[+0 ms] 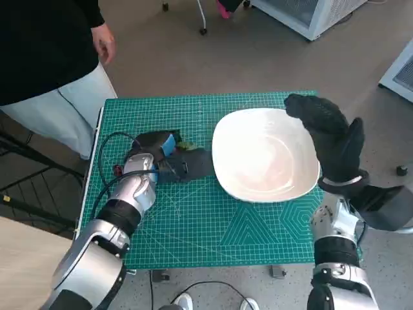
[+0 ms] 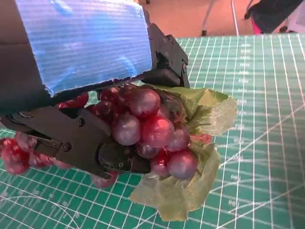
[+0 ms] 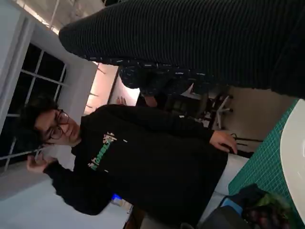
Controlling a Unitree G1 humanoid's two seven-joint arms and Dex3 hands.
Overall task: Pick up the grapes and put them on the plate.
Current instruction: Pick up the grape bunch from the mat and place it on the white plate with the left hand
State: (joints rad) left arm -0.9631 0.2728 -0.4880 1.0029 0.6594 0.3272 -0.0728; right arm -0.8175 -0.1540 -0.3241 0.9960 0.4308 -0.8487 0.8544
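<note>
Left hand (image 2: 86, 95) grips the grapes (image 2: 147, 129) — glossy red, round, pale leaves. White plate (image 1: 264, 155) at three o'clock; right hand (image 1: 329, 132) above its rim — grip unclear.

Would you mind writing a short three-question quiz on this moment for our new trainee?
1. True or false: the grapes already lie on the plate.
2. Which hand grips the grapes? A) the left hand B) the right hand C) neither
3. Fill in: the right hand hovers over the plate's ____ edge, holding nothing.

Key: 1. False: the grapes sit in the left hand over the green mat, beside the plate. 2. A. 3. Right.
</note>
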